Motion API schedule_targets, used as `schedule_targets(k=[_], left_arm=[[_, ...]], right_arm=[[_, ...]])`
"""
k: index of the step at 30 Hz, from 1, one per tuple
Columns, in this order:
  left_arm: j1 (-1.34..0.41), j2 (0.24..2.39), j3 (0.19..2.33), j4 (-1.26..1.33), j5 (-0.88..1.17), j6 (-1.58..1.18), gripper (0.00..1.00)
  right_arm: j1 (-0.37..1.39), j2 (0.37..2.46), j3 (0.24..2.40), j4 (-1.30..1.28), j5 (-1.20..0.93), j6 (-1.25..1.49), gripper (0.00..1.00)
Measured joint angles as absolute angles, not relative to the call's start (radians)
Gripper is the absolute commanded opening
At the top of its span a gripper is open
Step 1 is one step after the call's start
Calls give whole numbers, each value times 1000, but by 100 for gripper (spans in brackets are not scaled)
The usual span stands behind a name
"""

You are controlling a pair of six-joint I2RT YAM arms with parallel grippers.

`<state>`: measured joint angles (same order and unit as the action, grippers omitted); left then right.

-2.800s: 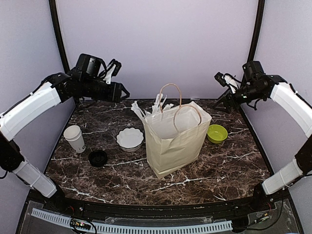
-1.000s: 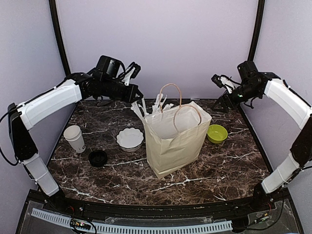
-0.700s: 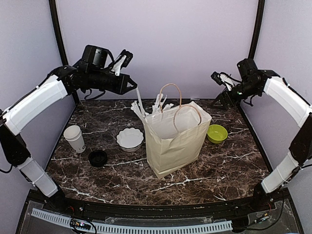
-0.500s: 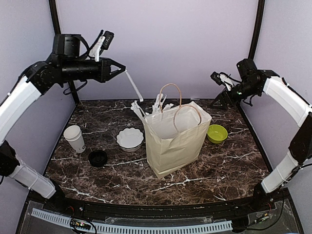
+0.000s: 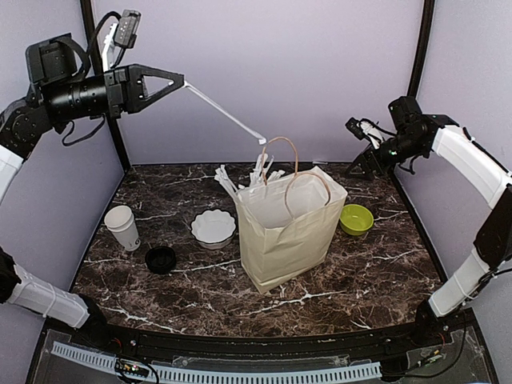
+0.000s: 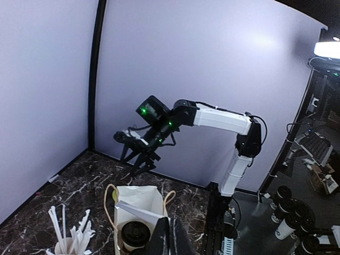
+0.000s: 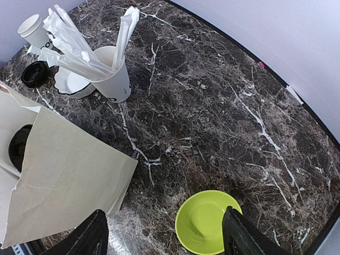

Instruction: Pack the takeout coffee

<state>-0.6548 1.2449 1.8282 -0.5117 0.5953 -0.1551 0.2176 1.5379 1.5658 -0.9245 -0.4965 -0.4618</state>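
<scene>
The left arm reaches in from the upper left of the overhead frame, and the left claw is pinched together on one end of a wrapped straw, which slants down and right until its free end hangs just above the handles of the paper bag. In the left wrist view the claw's own fingers sit pressed together at the bottom edge. The bag stands upright and open in the middle of the table. Inside it, seen from above, is a lidded cup, its round black top also showing in the bag's mouth at the left edge of the right wrist view. The second coffee, an open cup, stands on the table at the left of the overhead frame, with its black lid lying flat just beside it, lower and to the right. A scalloped bowl sits between that cup and the bag. A cup of straws stands behind the bag. The right claw hangs at the upper right with its fingers spread and nothing between them, above a green bowl right of the bag.
</scene>
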Motion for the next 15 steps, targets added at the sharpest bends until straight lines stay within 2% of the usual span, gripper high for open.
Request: schedule_targets(k=[6, 11, 15], left_arm=[[-686, 1296, 1797, -473, 739, -230, 0], [-724, 1361, 1787, -488, 725, -229, 0], [-757, 1403, 1701, -447, 713, -248, 0]], right_arm=[[218, 1521, 1555, -921, -496, -462, 74], [218, 1494, 1530, -919, -496, -462, 74], [218, 1485, 1507, -913, -497, -462, 74]])
